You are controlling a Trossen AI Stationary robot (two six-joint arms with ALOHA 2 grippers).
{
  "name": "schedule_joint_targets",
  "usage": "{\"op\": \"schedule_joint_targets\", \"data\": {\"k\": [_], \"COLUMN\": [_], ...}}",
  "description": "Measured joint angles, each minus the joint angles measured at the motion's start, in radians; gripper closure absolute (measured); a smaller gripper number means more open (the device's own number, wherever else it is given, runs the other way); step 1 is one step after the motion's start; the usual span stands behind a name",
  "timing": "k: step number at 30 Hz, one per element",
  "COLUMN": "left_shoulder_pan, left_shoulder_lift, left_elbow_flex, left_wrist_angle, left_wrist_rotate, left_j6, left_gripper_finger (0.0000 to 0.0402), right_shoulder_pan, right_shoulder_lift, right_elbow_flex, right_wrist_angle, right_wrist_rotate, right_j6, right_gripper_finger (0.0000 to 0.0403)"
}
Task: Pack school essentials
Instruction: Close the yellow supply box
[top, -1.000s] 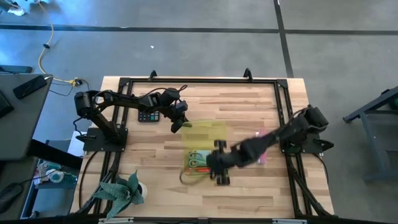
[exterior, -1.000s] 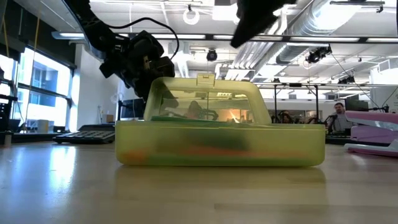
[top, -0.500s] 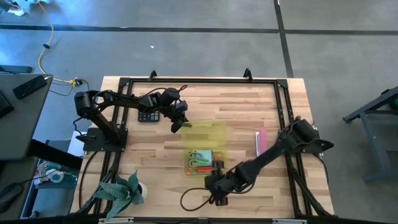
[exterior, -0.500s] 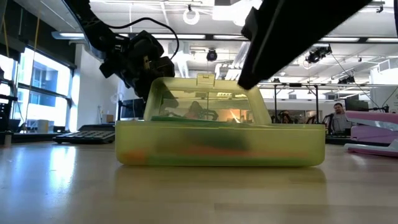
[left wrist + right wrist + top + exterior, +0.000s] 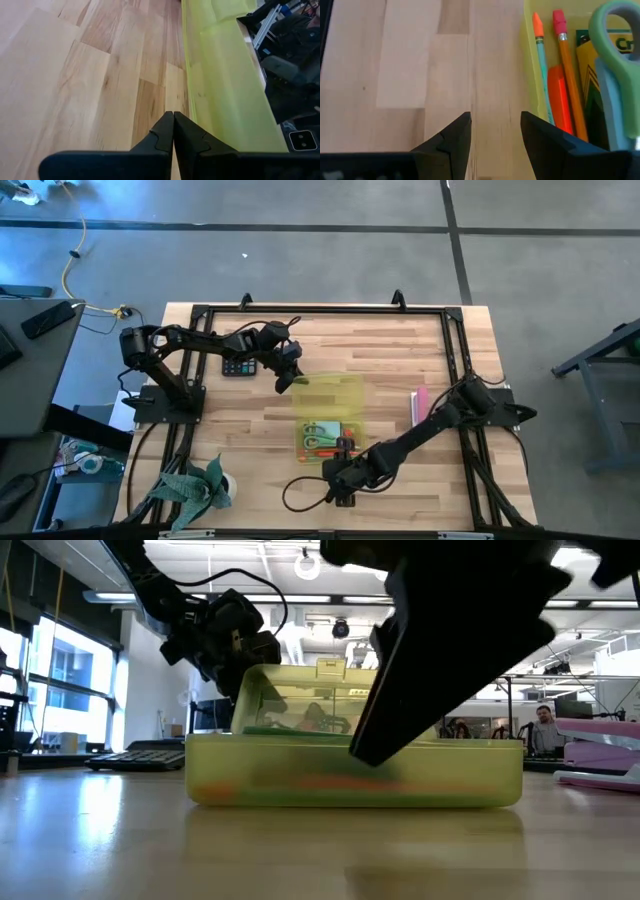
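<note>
Table (image 5: 400, 345): pale butcher-block wood, matte, seams between planks. I see it bare around the case.
Case (image 5: 328, 420): translucent yellow-green plastic, smooth, box-shaped. Its lid (image 5: 227, 85) stands propped open toward the left arm.
Step in hand: I judge the packing nearly done; the essentials lie inside the tray, and closing the lid looks next.
Next move: I would swing the lid down squarely, keeping the right arm clear of it.
Left gripper (image 5: 173, 131): 2 fingers pressed together, empty, at the lid's edge near the far-left corner.
Right gripper (image 5: 495, 131): spread, holding nothing, low over bare wood just beside the tray's near edge.
Scissors (image 5: 616, 65): rounded green plastic handle, inside.
Crayon box (image 5: 592, 75): printed card, under the scissors.
Pencils (image 5: 567, 75): 2 thin sticks along the tray wall.
</note>
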Motion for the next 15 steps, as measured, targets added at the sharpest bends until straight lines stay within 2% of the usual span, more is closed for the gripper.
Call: {"op": "schedule_joint_targets", "data": {"k": [15], "left_shoulder_pan": [-0.028], "left_shoulder_lift": [0.000], "left_elbow_flex": [0.041], "left_wrist_angle": [-0.005], "left_wrist_rotate": [0.008], "left_j6": [-0.034], "left_gripper_finger": [0.0401], "right_shoulder_pan": [-0.068], "right_shoulder_lift": [0.013], "right_elbow_flex": [0.000], "right_wrist_angle": [0.023], "right_wrist_rotate": [0.024], "right_j6": [-0.027], "right_gripper_finger": [0.0240]}}
